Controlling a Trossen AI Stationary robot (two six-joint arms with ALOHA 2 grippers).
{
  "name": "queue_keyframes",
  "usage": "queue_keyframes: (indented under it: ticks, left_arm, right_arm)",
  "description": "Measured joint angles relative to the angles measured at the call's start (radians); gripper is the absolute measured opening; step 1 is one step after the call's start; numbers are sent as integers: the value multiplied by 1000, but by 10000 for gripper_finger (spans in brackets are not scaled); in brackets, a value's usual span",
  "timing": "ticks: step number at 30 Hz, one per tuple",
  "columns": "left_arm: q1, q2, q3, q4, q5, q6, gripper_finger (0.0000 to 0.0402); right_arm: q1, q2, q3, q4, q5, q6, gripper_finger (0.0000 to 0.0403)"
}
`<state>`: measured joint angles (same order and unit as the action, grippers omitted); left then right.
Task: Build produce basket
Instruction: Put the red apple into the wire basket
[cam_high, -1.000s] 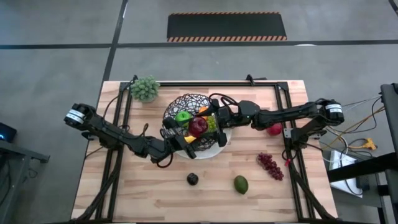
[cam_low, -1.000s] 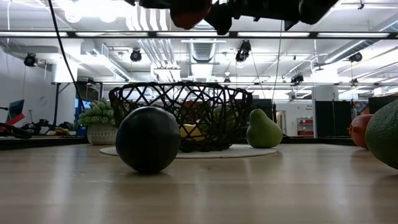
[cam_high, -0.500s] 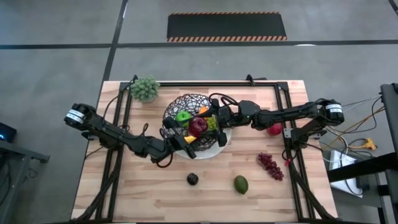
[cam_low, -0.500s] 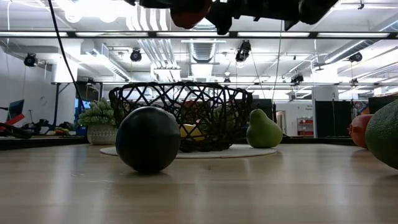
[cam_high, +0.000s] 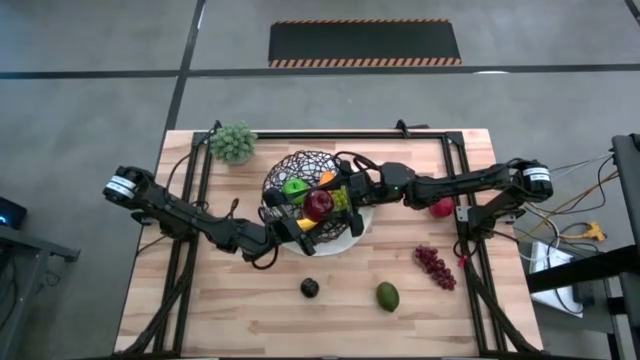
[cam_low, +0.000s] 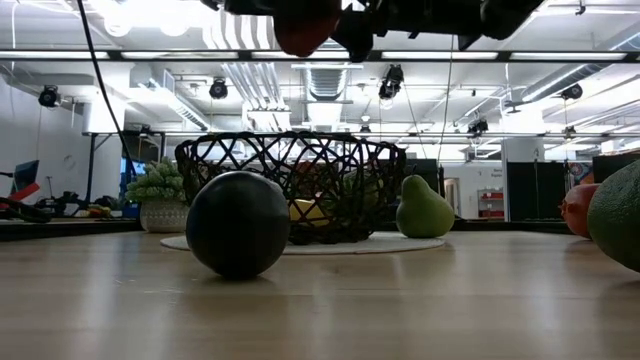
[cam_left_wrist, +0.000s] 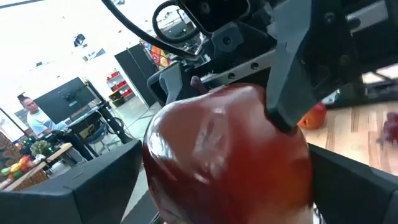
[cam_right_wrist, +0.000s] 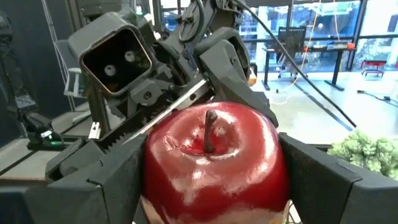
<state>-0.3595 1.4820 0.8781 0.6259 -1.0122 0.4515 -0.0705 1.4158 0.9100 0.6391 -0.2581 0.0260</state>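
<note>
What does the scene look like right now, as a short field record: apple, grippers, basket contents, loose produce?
red apple: above the basket, both grippers around it
left gripper: at the apple, jaws on either side
right gripper: at the apple, jaws on either side
basket: on a white plate; green apple and something yellow inside
loose on table: plum, avocado, grapes, second red fruit
leafy cluster: far corner of the table

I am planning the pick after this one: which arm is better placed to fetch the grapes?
Probably the right. The grapes lie on the right arm's side of the table, past the basket from the left arm. Only the right hand now grips the red apple.
</note>
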Motion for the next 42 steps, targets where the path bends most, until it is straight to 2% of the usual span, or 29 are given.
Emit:
queue_keyframes:
  ticks: [4, 10, 14, 18, 28, 33, 38, 42]
  left_arm:
    - [-5, -21, -1, -106, -6, -20, 399]
    - [-4, -107, -4, -312, 28, -154, 399]
    - [-4, -184, -31, -389, 28, -185, 400]
    - [-5, -264, -78, -390, 31, -185, 400]
    - [-6, -426, -199, -265, 37, -209, 400]
    - [-6, -455, -235, -247, 38, -211, 400]
    - [-6, -458, -242, -241, 40, -209, 400]
    - [-5, -458, -243, -241, 40, -206, 400]
  right_arm:
    - [-13, -7, 0, -38, 2, 0, 307]
    - [-58, -29, 0, -119, 1, 16, 309]
    - [-88, -34, 8, -197, 67, 15, 309]
    - [-94, 8, 8, -220, 158, 18, 310]
    - [-94, 245, 83, -201, 233, 81, 310]
    - [-94, 340, 191, -334, 233, 67, 311]
    - [-87, 379, 287, -529, 234, 18, 311]
    - [-86, 385, 299, -529, 233, 8, 311]
